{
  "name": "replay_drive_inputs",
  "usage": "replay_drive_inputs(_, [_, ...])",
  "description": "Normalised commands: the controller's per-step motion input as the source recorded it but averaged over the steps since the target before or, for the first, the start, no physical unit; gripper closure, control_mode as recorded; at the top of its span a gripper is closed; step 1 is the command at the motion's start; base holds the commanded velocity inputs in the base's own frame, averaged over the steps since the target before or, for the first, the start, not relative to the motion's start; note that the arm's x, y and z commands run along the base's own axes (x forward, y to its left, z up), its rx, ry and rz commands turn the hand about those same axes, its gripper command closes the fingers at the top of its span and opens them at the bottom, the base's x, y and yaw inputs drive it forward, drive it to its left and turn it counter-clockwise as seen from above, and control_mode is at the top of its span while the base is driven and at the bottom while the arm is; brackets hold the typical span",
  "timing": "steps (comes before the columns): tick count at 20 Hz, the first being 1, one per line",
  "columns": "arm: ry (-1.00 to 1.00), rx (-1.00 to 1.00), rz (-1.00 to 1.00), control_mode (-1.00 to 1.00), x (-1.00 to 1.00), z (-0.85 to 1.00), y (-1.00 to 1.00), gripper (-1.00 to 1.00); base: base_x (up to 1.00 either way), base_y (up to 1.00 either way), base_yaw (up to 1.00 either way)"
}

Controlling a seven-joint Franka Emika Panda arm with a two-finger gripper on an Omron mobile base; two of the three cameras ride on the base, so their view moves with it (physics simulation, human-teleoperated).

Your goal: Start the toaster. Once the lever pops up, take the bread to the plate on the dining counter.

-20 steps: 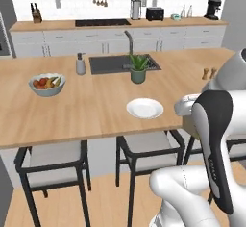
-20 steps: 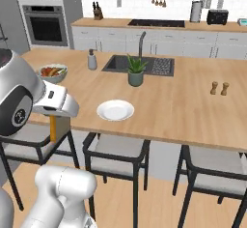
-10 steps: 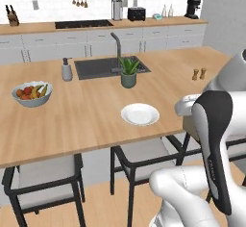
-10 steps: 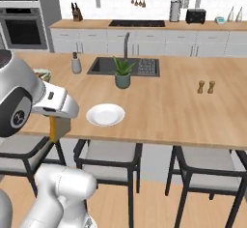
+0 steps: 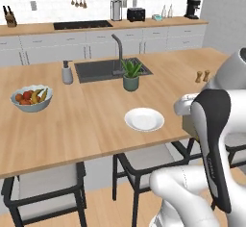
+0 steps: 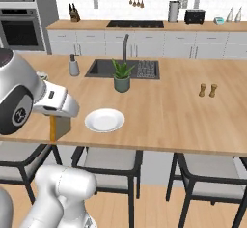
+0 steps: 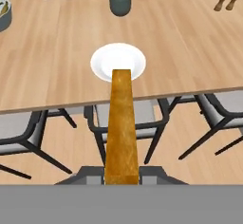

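Observation:
My gripper (image 7: pixel 122 173) is shut on the bread (image 7: pixel 122 128), a slice seen edge-on as a golden-brown strip running up the hand view. From the right base view the bread (image 6: pixel 59 127) hangs below the gripper (image 6: pixel 57 117), against the top of the dining counter (image 6: pixel 169 111), just inside its near edge. The white plate (image 7: pixel 104 61) lies on the dining counter (image 7: pixel 57 52) just beyond the slice's far end. It also appears as the plate (image 5: pixel 144 119) and the plate (image 6: pixel 104 120), close to the near edge. The black toaster (image 5: pixel 136 14) stands on the back counter.
On the island are a fruit bowl (image 5: pixel 31 97), a soap dispenser (image 5: pixel 67 73), a dark sink (image 5: pixel 103 69) with faucet, a potted plant (image 5: pixel 130 74) behind the plate, and two shakers (image 5: pixel 202 76) at the right. Dark stools (image 5: pixel 139 158) line the near side.
The whole scene has shifted in both base views, so the base has driven along and nearer the island. The gripper stays shut on the bread.

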Motion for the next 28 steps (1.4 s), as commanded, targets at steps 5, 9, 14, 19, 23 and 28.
replay_drive_inputs(5, [0.1, 0.06, 0.3, -1.0, 0.92, -0.55, 0.0, 1.0, 0.0, 0.0, 0.0])
replay_drive_inputs(9, [0.27, 0.13, 0.37, -1.0, 1.0, -0.53, 0.0, 1.0, 0.0, 0.0, 0.0])
replay_drive_inputs(14, [0.25, 0.05, 0.13, -1.0, 1.0, -0.26, 0.07, 1.0, 0.0, 0.0, 0.0])
replay_drive_inputs(19, [0.13, 0.01, 0.0, -1.0, 0.98, 0.0, -0.01, 1.0, 0.0, 0.0, 0.0])
replay_drive_inputs(23, [0.09, 0.02, 0.0, -1.0, 1.0, -0.08, -0.01, 1.0, 0.0, 0.0, 0.0])
replay_drive_inputs(28, [0.07, 0.0, 0.0, -1.0, 0.96, -0.25, 0.0, 1.0, 0.0, 0.0, 0.0])
